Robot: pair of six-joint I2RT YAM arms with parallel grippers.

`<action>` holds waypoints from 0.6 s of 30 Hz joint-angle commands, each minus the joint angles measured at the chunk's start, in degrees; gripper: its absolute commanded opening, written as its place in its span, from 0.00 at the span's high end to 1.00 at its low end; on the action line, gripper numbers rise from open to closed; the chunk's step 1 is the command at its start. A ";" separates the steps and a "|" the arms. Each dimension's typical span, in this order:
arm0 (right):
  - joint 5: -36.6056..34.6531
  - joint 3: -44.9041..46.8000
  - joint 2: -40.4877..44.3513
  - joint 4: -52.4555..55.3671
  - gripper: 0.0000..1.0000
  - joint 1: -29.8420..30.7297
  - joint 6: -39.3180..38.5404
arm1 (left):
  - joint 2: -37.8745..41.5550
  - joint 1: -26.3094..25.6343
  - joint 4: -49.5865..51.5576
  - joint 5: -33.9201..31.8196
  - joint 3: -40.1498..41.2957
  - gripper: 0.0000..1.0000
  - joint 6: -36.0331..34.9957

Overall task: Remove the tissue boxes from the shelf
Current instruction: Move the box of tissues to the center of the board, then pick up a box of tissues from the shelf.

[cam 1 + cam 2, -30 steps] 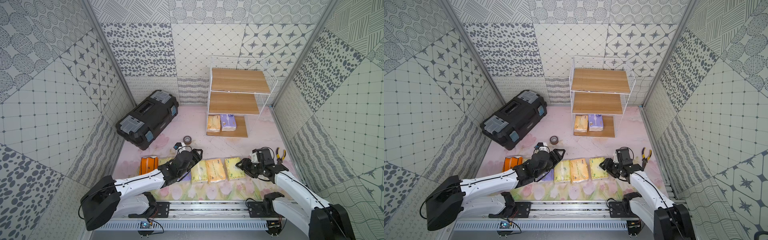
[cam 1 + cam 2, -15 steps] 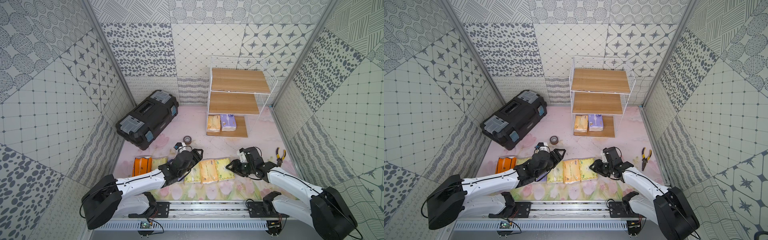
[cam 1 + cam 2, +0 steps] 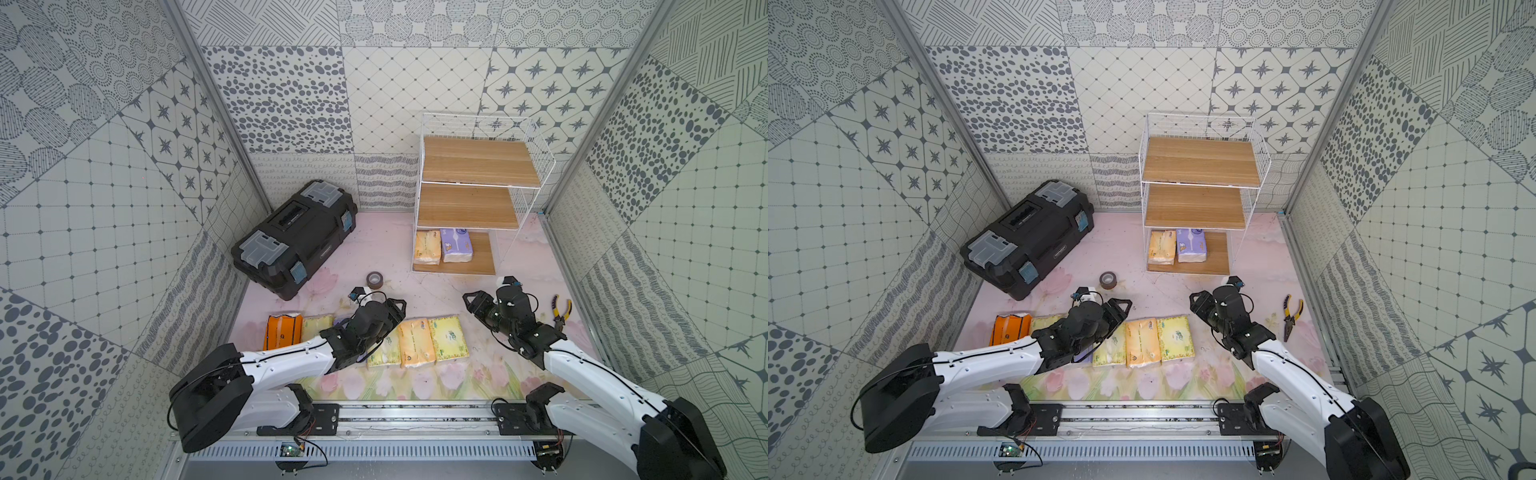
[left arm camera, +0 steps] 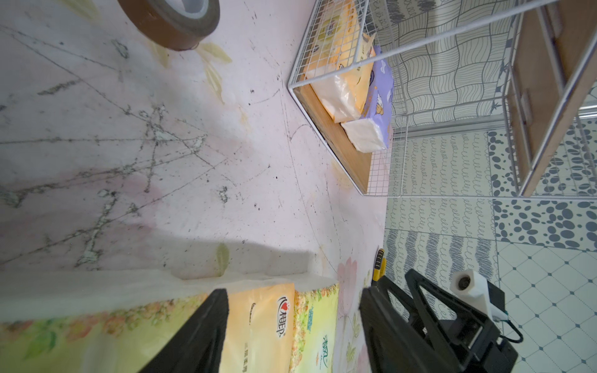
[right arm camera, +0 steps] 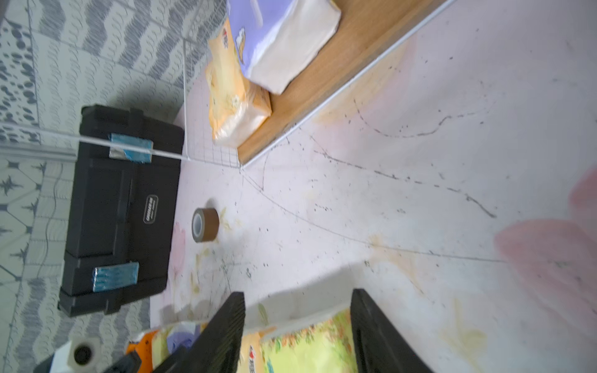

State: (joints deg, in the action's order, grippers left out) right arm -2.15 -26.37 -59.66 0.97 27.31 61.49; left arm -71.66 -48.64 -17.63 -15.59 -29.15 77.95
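Two tissue boxes sit on the lowest board of the shelf in both top views: yellow-orange box and purple box, long axes near-to-far, white ends near. Patterned walls enclose the pink flowered worktop, where a row of six lies; your left arm mostly hides one. Left wrist: left jaws apart, empty, over the row. Right wrist, blurred: right jaws apart, empty.
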 commanded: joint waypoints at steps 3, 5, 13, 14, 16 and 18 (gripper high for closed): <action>-4.25 -5.14 -12.35 -16.27 0.47 1.79 8.10 | 0.17 0.68 -3.20 -1.23 0.36 0.31 1.16; -5.04 -7.76 -17.72 -19.92 0.48 2.87 10.24 | 0.63 1.11 -3.50 -1.46 1.05 0.31 1.46; -8.93 -14.99 -34.66 -31.78 0.51 4.85 17.91 | 3.74 2.99 -3.40 -1.02 2.59 0.31 0.38; -9.56 -15.89 -36.48 -32.97 0.52 4.93 18.53 | 4.17 3.18 -3.50 -1.02 2.71 0.31 0.09; -10.81 -17.58 -39.26 -34.15 0.53 5.12 19.53 | 4.91 3.61 -3.48 -1.08 2.89 0.31 -0.66; -12.17 -19.24 -41.35 -34.48 0.53 5.47 19.94 | 5.62 3.74 -3.47 -1.10 2.90 0.31 -1.40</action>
State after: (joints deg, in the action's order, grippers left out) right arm -10.87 -43.29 -99.11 -27.79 32.18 78.94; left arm -67.57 -45.78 -19.09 -15.81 -26.50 78.81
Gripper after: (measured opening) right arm 0.471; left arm 0.690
